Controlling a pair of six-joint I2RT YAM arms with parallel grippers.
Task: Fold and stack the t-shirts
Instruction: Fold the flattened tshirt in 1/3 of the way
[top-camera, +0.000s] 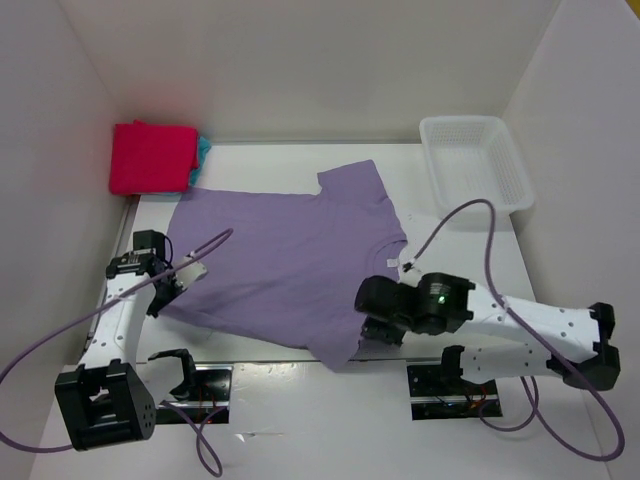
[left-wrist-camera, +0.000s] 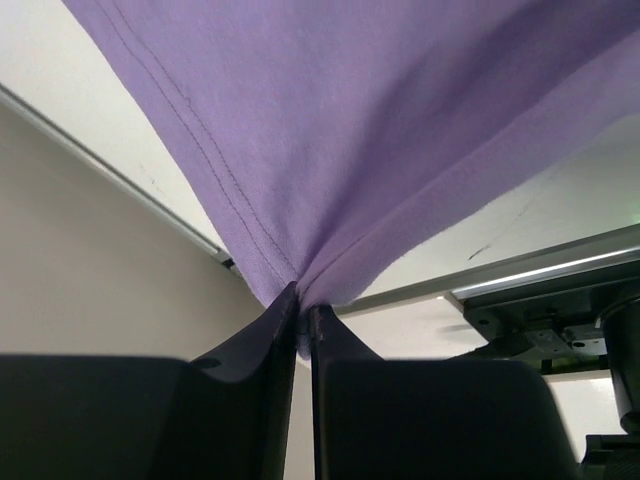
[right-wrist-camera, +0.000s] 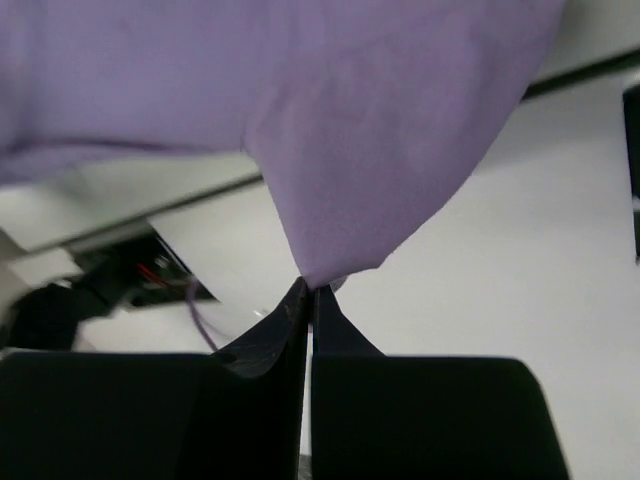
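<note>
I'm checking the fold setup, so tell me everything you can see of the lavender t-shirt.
The lavender t-shirt is soft, plain, pale purple cloth with short sleeves and a double-stitched hem. It lies spread mostly flat on the white table, hem toward the left, neck toward the right, one sleeve pointing far. Its near edge is pinched twice: the left hand is shut on the hem corner, the right hand on the near sleeve, each pulling the cloth into a taut peak.

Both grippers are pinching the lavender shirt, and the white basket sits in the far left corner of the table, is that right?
Not quite. The left gripper and right gripper both pinch the lavender shirt, but the white basket sits in the far right corner, as the top external view shows.
</note>
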